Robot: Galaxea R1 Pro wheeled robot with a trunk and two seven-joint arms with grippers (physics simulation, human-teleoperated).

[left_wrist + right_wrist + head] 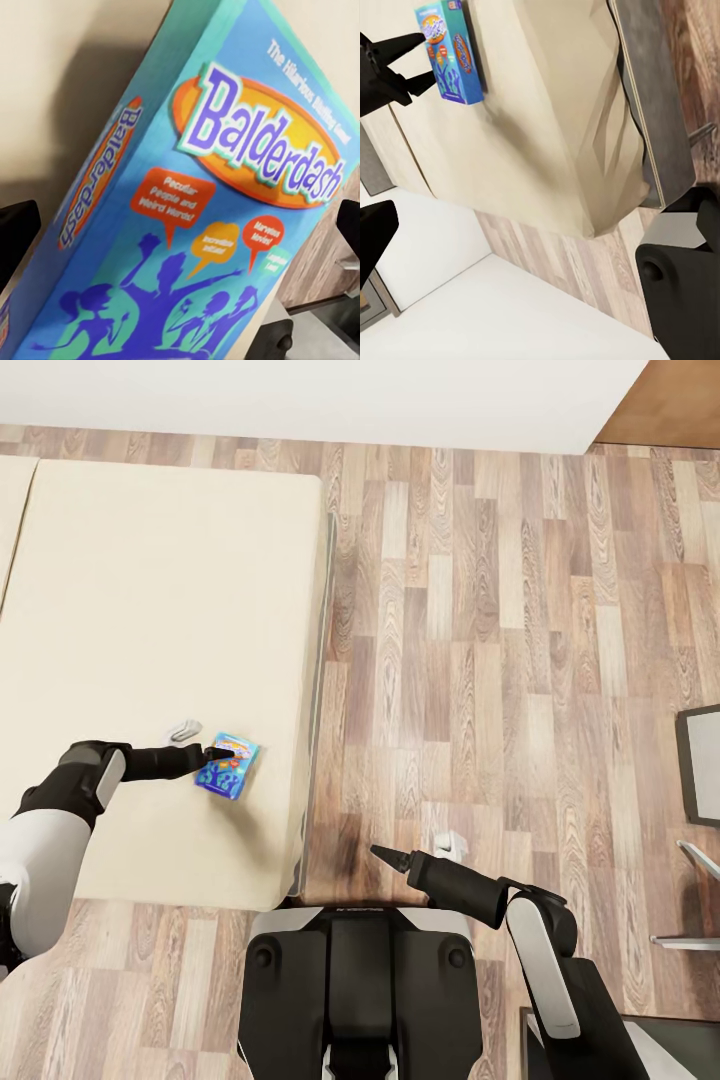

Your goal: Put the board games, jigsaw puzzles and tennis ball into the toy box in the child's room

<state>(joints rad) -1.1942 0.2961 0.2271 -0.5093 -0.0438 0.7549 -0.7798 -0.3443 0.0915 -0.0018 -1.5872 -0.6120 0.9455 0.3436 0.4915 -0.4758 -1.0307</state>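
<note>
Robot's dark trunk sits nearest, on the wood-plank floor just off the bed's near right corner. Right gripper hangs low over the floor by that corner w/ nothing in it; can't tell how far apart its fingers are. Left gripper reaches over the beige bed, fingertips at the blue board game, a "Balderdash" box lying on the mattress near the right edge. Fingers look spread either side of the box; they're not gripping it.

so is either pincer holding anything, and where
The left pincer is open at the blue board game, not gripping it. The right pincer holds nothing.
</note>
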